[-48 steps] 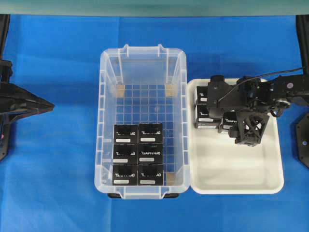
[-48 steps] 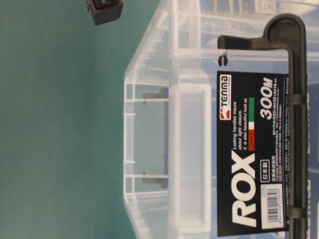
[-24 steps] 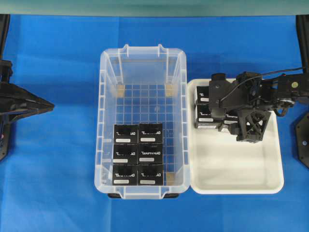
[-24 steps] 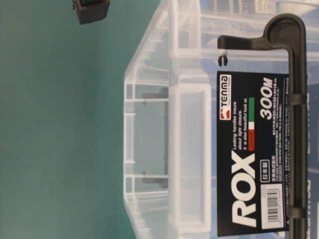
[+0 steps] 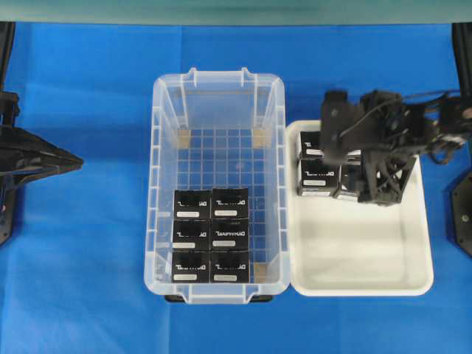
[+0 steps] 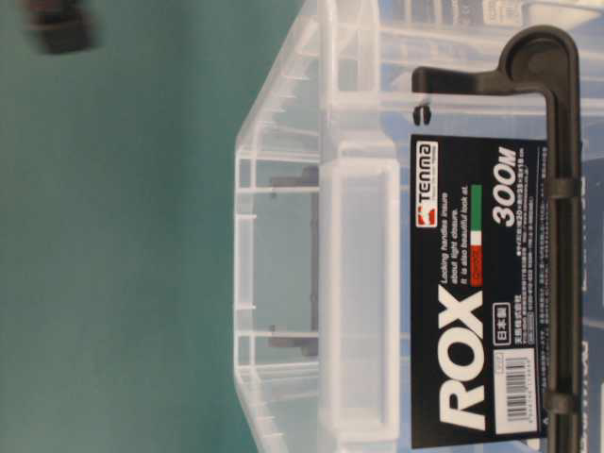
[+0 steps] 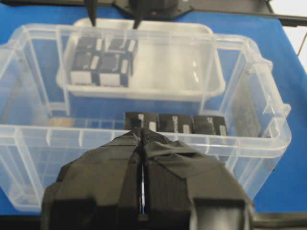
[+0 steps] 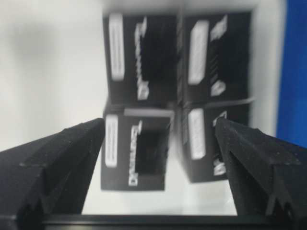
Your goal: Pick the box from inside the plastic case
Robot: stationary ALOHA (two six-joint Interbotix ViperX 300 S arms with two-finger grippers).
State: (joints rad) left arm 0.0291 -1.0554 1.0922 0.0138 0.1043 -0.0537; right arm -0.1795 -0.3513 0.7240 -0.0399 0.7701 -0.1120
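The plastic case (image 5: 218,184) stands in the middle of the blue surface (image 5: 88,280), with its long side running away from the camera in the overhead view. Six black boxes lie on its grid floor, in two columns of three, at the end near the bottom of that view. One box (image 5: 229,202) sits at the top of the right column, touching its neighbours.

Just beside the case, on its right, a shallow white tray (image 5: 361,273) touches or almost touches the case wall (I cannot tell which). Four more black boxes (image 8: 139,57) are packed together in the upper left corner of the tray.

The right tool (image 8: 158,143) hangs above this group with its fingers (image 8: 57,158) spread wide and nothing between them. In the right wrist view the nearest tray box is seen in the gap, but it is not touched.

The left tool (image 7: 143,143) is at the left side of the surface, outside the case. Its taped fingers are pressed together, holding nothing, and they point toward the case wall.
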